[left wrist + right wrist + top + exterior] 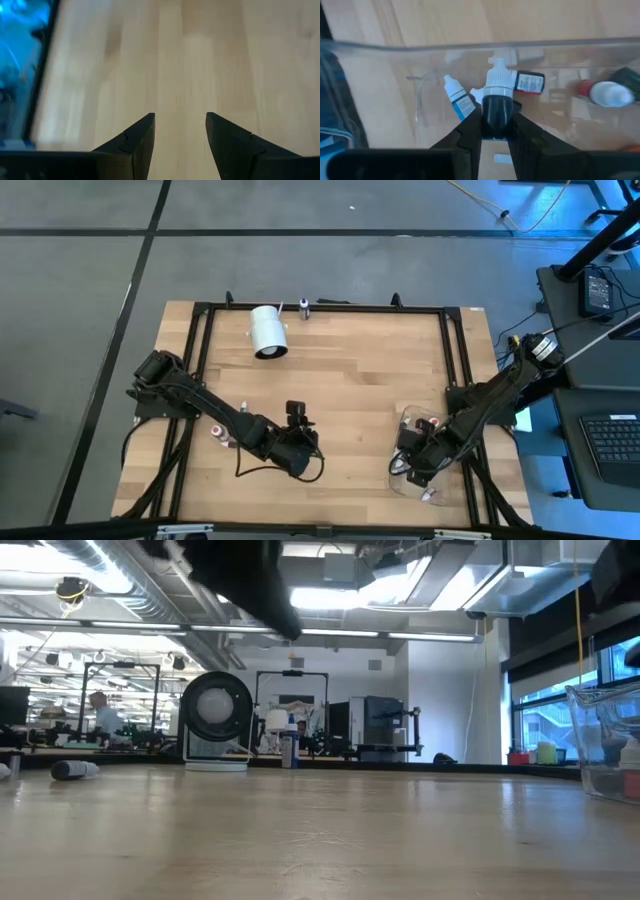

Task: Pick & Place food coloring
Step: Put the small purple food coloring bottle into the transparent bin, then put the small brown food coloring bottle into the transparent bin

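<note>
My right gripper (496,114) is over the clear plastic container (412,425) near the table's right edge and is shut on a dark food coloring bottle (496,106) with a white cap. Several more small bottles lie inside the container: one with a blue label (460,101), one with a red label (530,82) and a red one with a white cap (602,93). Two or three bottles (219,436) rest on the wood beside my left arm. My left gripper (180,119) is open over bare wood near the table's middle (300,442). My right gripper pinches the bottle's dark body (496,117) between its two fingers. The white cap (499,82) sticks out beyond the fingertips. The fingers come from above, slanting down into the container. Whether the bottle touches the container's floor I cannot tell.
A large white cylinder (268,331) lies on its side near the far edge, with a small bottle (304,307) standing just beyond it. A black frame (320,307) runs round the table. In the low view a dark bottle (75,770) lies at the left.
</note>
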### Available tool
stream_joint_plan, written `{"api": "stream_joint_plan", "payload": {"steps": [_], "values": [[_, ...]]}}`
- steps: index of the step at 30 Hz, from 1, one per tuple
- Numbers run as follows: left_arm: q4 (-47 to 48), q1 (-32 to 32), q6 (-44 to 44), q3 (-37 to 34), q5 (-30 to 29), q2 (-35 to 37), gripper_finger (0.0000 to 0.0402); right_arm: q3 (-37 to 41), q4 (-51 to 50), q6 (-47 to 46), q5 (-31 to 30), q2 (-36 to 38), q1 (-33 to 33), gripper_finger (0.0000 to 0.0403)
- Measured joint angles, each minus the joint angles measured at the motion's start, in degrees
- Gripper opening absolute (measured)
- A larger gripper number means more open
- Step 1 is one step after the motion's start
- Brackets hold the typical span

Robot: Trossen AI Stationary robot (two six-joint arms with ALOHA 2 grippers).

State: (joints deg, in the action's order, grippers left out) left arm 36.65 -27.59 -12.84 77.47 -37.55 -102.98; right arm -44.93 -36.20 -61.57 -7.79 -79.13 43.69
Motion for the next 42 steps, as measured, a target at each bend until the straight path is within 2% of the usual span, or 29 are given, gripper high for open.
{"api": "stream_joint_plan", "payload": {"steps": [3, 10, 17, 20, 27, 30, 33, 36, 42], "values": [[2.14, 1.21, -3.54, -1.09, 2.51, 0.0, 0.0171, 1.86, 1.51, -0.13, -0.02, -0.01, -0.12, 0.0083], [2.21, 4.79, -5.37, -6.55, 6.72, 0.01, 0.017, 2.17, 2.58, 0.35, -0.07, -0.01, -0.14, 0.0083], [0.78, 9.07, -5.95, -10.98, 14.36, 0.02, 0.0169, 2.17, 2.51, 0.47, -0.07, -0.01, -0.14, 0.0083], [1.42, 10.73, -5.95, -11.52, 14.64, 0.02, 0.0171, 2.17, 2.51, 0.54, -0.07, -0.01, -0.14, 0.0084], [5.14, 12.86, -6.47, -11.5, 17.94, 0.04, 0.0167, 2.17, 2.14, 1.77, -0.13, -0.01, -0.16, 0.0114], [7.52, 13.45, -9.68, -11.5, 19.19, 0.04, 0.0167, 2.17, 2.13, 2.95, -0.14, -0.01, -0.16, 0.0126], [13.93, 14.35, -14.66, -11.5, 22.96, 0.04, 0.0166, 2.17, 2.14, 4.94, -0.19, -0.01, -0.16, 0.013], [18.03, 14.57, -17.0, -11.5, 21.04, 0.04, 0.0166, 2.17, 2.1, 5.93, -0.25, -0.01, -0.18, 0.0131], [17.55, 12.33, -18.32, -12.26, 20.99, 3.76, 0.0164, 2.17, 2.09, 7.03, -0.27, -0.01, -0.18, 0.0132]]}}
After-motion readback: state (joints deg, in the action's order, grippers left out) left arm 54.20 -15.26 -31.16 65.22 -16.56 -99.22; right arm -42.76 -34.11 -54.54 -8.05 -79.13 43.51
